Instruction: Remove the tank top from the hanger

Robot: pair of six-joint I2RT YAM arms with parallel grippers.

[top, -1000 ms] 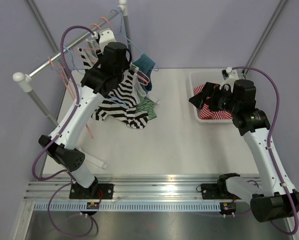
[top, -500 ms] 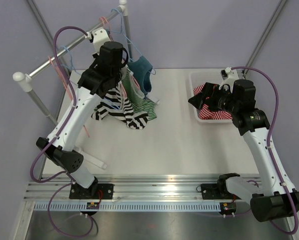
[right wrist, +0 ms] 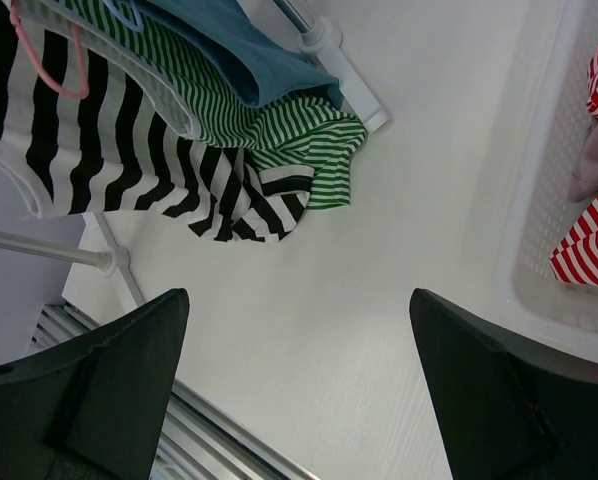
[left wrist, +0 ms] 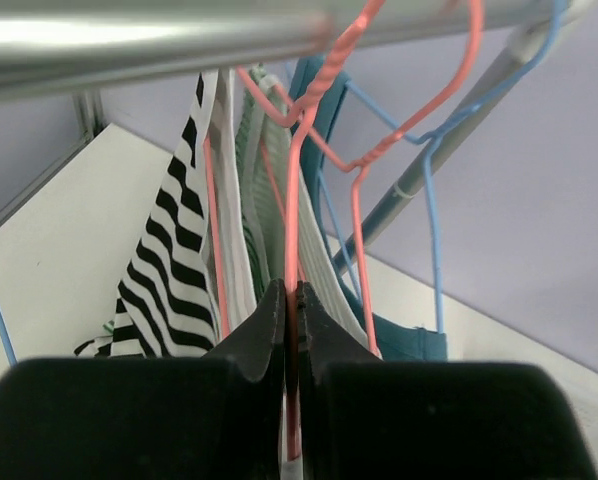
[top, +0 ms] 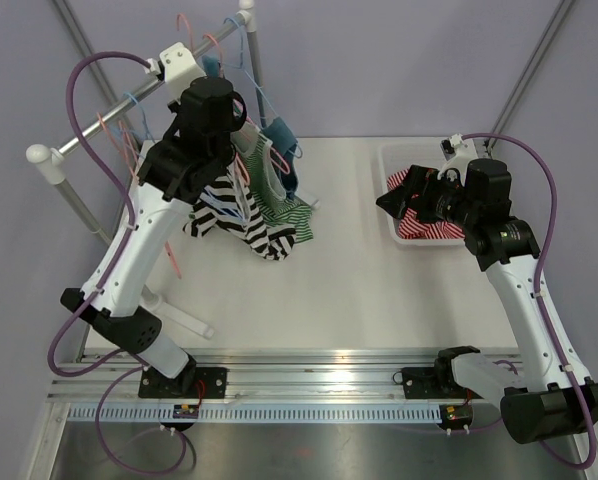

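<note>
i see the table (top: 359, 270) first, with the rail (top: 74, 140) slanting above its far left corner. the bin (top: 387, 160) sits on the table well to the right of the rail and holds a red striped cloth (top: 429, 228). three tops hang bunched under the rail's far end: the black top (top: 224, 205) nearest me, the green top (top: 284, 210) just beside it, and the teal top (top: 279, 135) beyond. their hems drape onto the table below the rail.

a pink hanger (left wrist: 297, 200) is lifted off the rail, its wire running down between the black and green tops. i cannot tell which top it carries. my left gripper (left wrist: 291, 300) is up just under the rail, jaws pinched together on that wire. my right gripper (top: 404, 200) hangs well right of the rail, over the bin, jaws spread wide on nothing.
</note>
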